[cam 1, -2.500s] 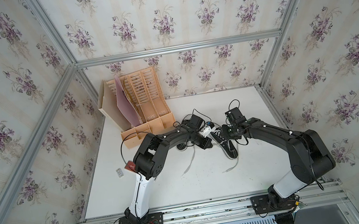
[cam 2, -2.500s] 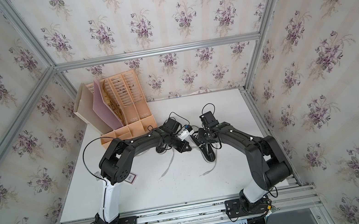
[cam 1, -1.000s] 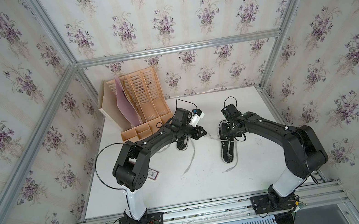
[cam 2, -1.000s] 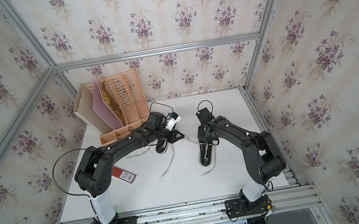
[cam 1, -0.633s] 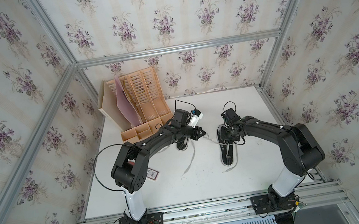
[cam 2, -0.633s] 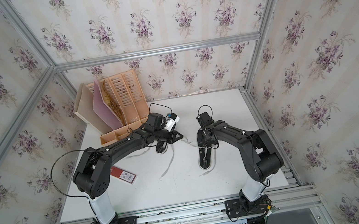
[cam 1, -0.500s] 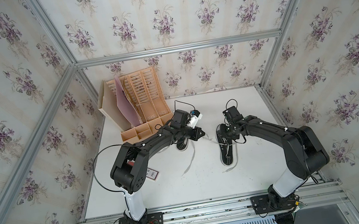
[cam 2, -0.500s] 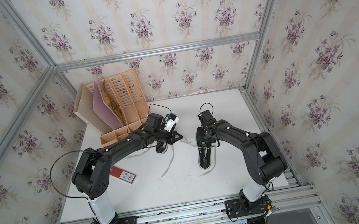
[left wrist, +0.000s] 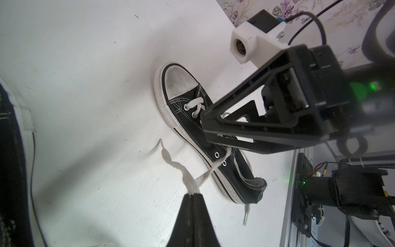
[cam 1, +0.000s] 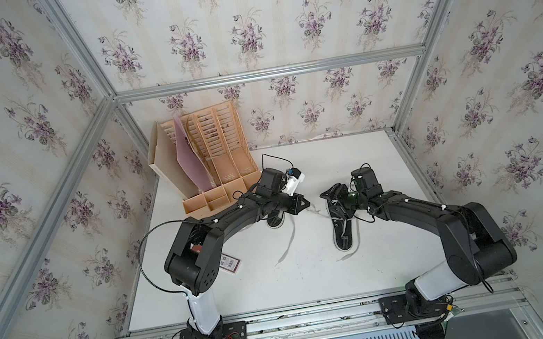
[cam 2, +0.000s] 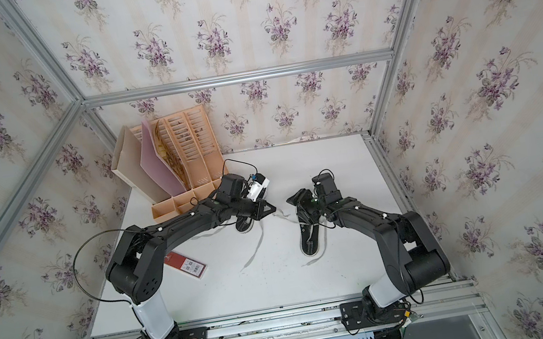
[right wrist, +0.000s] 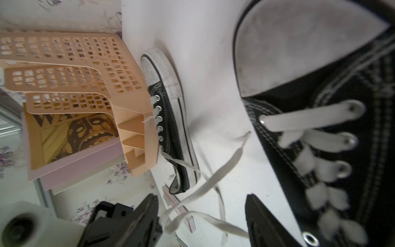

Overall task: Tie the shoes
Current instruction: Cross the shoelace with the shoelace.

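Biggest first: one white surface (cam 1: 316,280). Two black arms bolted along the near edge, left arm (cam 1: 226,221) and right arm (cam 1: 415,211), both reaching toward the middle. One peach rack (cam 1: 221,137) in the back left corner, with one pink folder (cam 1: 187,153) in a slot.

Two shoes, both flat on the surface, well apart, toes toward the back wall. Left shoe (cam 1: 275,219) mostly tucked under the left arm, and just beside the rack's foot going by the right wrist view (right wrist: 168,119). Right shoe (cam 1: 343,230) out in the open, heel toward the arm bases, front half under the right arm's wrist.

Two claws. Left claw (left wrist: 193,195) pressed together, pinching a lace (left wrist: 181,171) of the right shoe, strand coming off an upper eyelet, twisted end sticking out past the tips. Right claw (right wrist: 201,216) spread wide, gripping nothing, hovering low over the right shoe's laced front, with a slack lace (right wrist: 215,173) lying loose between the fingers (right wrist: 147,213). Can't tell if touching the shoe or not.

One red card (cam 1: 229,261) with a barcode, flat by the left arm's elbow. Two loose lace ends in a top view: long tail (cam 1: 286,246) between the shoes, short tail (cam 1: 348,256) by the right shoe's heel.
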Motion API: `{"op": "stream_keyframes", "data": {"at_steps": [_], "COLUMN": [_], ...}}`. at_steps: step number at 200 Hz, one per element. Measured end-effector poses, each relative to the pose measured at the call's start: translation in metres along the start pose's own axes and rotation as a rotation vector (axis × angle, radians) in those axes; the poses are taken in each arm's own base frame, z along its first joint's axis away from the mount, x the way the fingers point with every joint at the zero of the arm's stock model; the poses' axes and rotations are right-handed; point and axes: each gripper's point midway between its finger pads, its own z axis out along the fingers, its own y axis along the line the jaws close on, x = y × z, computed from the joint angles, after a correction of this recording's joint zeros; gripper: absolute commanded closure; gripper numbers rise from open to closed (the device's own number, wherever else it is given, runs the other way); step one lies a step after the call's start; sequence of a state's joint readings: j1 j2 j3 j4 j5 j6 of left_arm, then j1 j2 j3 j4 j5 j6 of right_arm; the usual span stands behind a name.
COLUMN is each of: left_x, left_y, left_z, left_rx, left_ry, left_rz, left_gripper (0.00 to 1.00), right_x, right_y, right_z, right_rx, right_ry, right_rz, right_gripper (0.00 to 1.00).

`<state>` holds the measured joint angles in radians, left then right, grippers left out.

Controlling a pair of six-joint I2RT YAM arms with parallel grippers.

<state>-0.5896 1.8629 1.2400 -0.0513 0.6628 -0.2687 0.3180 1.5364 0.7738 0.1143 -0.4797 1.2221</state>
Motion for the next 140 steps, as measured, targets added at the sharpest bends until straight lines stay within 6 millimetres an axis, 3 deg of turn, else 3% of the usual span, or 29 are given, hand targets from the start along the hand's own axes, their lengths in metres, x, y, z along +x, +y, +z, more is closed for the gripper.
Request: {"op": "stream_keyframes", "data": {"at_steps": [63, 140], "left_x": [0.005, 0.002], "left_y": [0.001, -0.001], "left_z": [0.001, 0.001], "left_rx": [0.009, 0.012], "left_ry": [-0.007, -0.020], "left_rz": [-0.011, -0.003], "left_gripper": [1.00, 1.00], "right_x": [0.011, 0.027], "right_y": [0.006, -0.013], "right_z": [0.024, 0.036], "right_rx": [-0.013, 0.054], "right_ry": [0.088, 0.142], "right_rz": [0.124, 0.187], "right_gripper": [0.33, 0.33]}}
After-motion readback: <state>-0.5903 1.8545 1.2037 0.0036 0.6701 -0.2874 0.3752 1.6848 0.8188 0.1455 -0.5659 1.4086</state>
